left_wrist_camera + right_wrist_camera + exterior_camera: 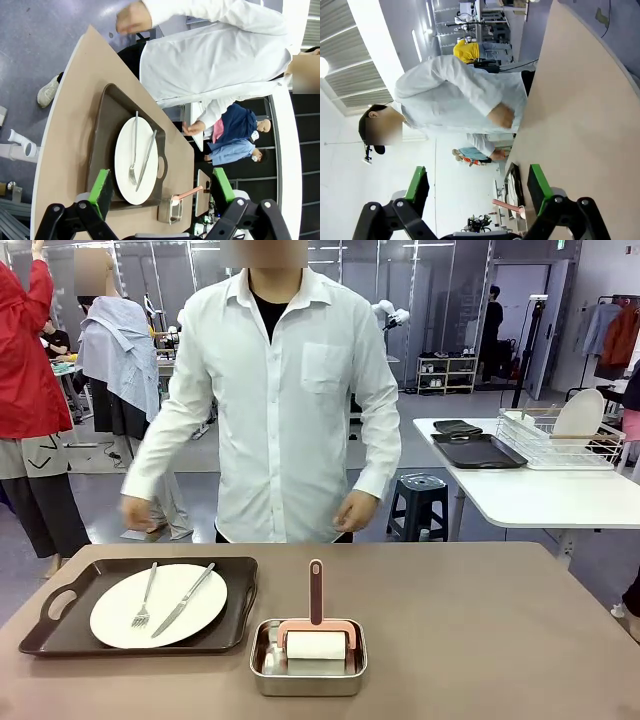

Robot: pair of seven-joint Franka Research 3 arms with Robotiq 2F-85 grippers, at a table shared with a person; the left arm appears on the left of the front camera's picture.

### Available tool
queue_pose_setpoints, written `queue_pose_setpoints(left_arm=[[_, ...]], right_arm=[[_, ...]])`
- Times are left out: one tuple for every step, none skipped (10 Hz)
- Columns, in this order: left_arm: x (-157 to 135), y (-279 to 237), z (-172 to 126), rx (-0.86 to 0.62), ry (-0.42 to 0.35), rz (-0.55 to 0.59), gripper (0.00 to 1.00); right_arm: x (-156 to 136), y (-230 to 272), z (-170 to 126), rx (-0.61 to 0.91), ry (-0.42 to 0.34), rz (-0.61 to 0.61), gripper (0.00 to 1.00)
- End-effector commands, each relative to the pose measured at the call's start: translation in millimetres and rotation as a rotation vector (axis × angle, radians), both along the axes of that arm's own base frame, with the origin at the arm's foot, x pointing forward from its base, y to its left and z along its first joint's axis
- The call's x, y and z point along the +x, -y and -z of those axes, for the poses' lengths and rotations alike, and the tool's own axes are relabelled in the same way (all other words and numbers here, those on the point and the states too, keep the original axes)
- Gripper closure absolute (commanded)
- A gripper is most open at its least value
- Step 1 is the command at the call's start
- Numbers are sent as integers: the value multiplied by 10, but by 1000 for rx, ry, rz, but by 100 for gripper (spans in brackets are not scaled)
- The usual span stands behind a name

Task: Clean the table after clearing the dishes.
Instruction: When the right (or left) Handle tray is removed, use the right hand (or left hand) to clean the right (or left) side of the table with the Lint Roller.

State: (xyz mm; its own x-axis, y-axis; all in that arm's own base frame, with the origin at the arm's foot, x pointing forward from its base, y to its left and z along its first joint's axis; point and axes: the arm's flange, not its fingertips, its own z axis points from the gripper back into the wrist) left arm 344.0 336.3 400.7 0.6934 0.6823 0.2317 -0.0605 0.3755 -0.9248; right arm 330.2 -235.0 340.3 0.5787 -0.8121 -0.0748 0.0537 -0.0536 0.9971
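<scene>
Both pairs of jaws are spread and empty. The left gripper [161,186] is aimed at the tray [60,625]; the right gripper [477,186] is over bare matte table [480,640].

Near: shallow steel pan [308,687], pink-handled roller [316,640] inside.

Left of it, the dark tray carries a glossy white plate [200,610] with a fork [146,598] and knife [185,598] loose on top.

Clear it first. Grip the tray's cut-out handles and keep it level, since the cutlery will likely slide.

Far edge: the person's hand [357,510] is loosely curled and empty.

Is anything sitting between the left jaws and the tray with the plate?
Nothing visible does. In the left wrist view the open jaws frame the tray and its plate with only air between. The steel pan with the pink roller sits beside the tray, not over it.
</scene>
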Motion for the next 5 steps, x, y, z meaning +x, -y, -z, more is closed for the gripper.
queue_pose_setpoints(left_arm=[[-35, -14, -6, -7, 7, 0, 0], [-35, -14, -6, -7, 7, 0, 0], [-35, -14, -6, -7, 7, 0, 0], [-35, -14, -6, -7, 7, 0, 0], [-35, -14, -6, -7, 7, 0, 0]], right_arm=[[-45, 68, 61, -1, -14, -23, 0], [-45, 68, 61, -1, -14, -23, 0], [-45, 68, 61, -1, -14, -23, 0], [-45, 68, 61, -1, -14, -23, 0], [-45, 68, 61, -1, -14, -23, 0]])
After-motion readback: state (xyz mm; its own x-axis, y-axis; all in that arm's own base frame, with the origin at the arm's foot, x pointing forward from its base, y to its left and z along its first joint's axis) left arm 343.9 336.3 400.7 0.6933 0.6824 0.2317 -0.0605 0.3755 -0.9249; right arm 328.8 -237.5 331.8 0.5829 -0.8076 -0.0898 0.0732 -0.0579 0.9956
